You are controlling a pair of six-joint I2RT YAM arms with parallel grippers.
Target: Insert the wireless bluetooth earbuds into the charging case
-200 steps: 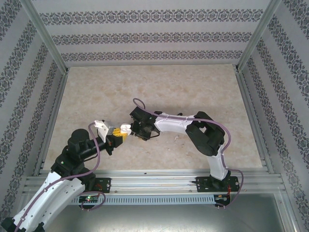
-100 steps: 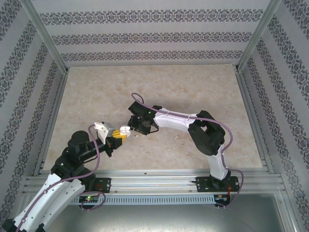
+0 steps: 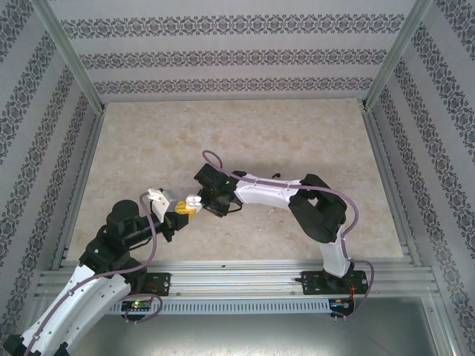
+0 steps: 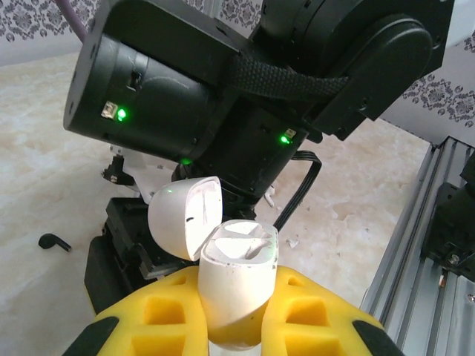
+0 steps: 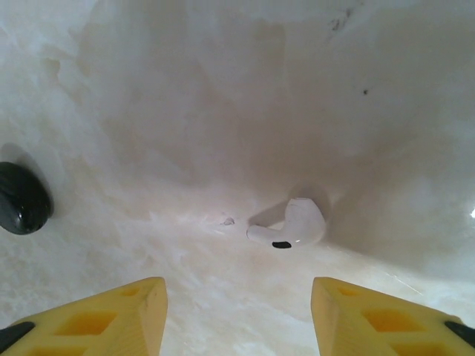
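My left gripper (image 4: 237,330) is shut on the white charging case (image 4: 239,285), held upright with its lid (image 4: 185,217) flipped open and both sockets bare. In the top view the case (image 3: 192,200) sits just left of my right wrist (image 3: 217,191). My right gripper (image 5: 237,297) points down at the table, open, with a white earbud (image 5: 289,226) lying on the marble just beyond and slightly right of its fingertips, apart from them. A black earbud (image 4: 53,242) lies on the table to the left of the case.
A black rounded object (image 5: 22,199) lies at the left edge of the right wrist view. My right arm's black wrist housing (image 4: 223,96) hangs close behind the case. The metal rail (image 4: 438,222) of the table's near edge runs at the right.
My right wrist stayed beside the case, slightly higher, and its jaws narrowed slightly. The left gripper and case stayed put.
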